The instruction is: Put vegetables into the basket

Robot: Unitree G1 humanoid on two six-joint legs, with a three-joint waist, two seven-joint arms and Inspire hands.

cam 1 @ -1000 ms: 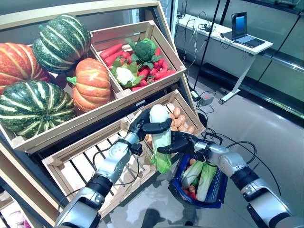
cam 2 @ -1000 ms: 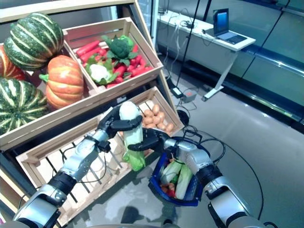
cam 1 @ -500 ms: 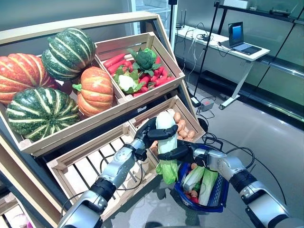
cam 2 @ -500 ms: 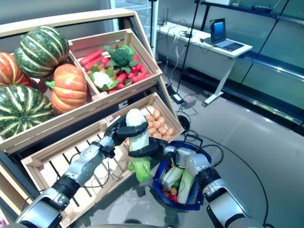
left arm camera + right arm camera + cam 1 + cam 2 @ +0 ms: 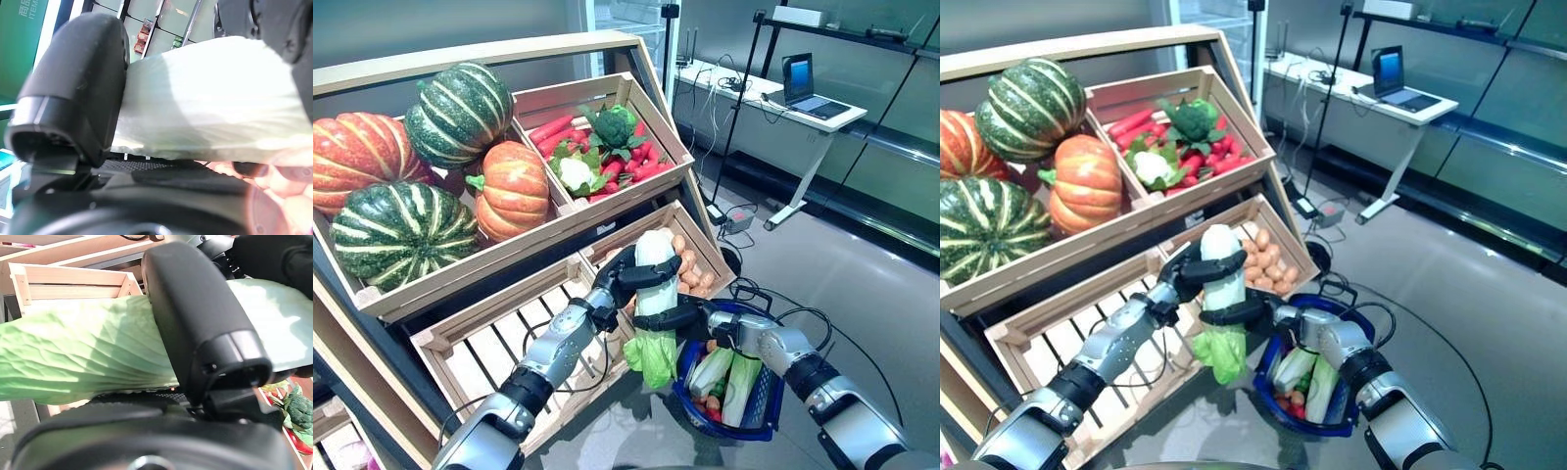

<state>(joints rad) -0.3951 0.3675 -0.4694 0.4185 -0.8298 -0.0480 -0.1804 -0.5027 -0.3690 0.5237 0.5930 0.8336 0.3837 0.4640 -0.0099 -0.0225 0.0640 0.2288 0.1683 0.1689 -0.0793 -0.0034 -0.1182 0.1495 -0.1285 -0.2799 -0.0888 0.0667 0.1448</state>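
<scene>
Grey polished floor point(image 5: 862, 284) runs behind a slanted wooden produce stand point(image 5: 607, 211), with a white desk point(image 5: 773, 88) carrying an open laptop point(image 5: 808, 83) along the far wall. At the stand's upper left, a crate holds striped green and orange pumpkins point(image 5: 421, 166); the crate beside it, at the upper right, is filled with red peppers, broccoli and cauliflower point(image 5: 597, 147). Lower down, the right-hand crate holds potatoes point(image 5: 690, 269), and the slatted crate point(image 5: 499, 333) to its left shows bare boards.

Just off the stand's lower right corner, both hands hold one Chinese cabbage point(image 5: 653, 304) upright (white stalk up, green leaves hanging). The left hand point(image 5: 626, 276) has fingers and thumb curled round the pale stalk near its top, and the right hand point(image 5: 690, 318) is wrapped round it lower down, at the leafy part. The blue basket point(image 5: 759, 406) sits below the right arm beside the cabbage, already holding more greens and something red.
</scene>
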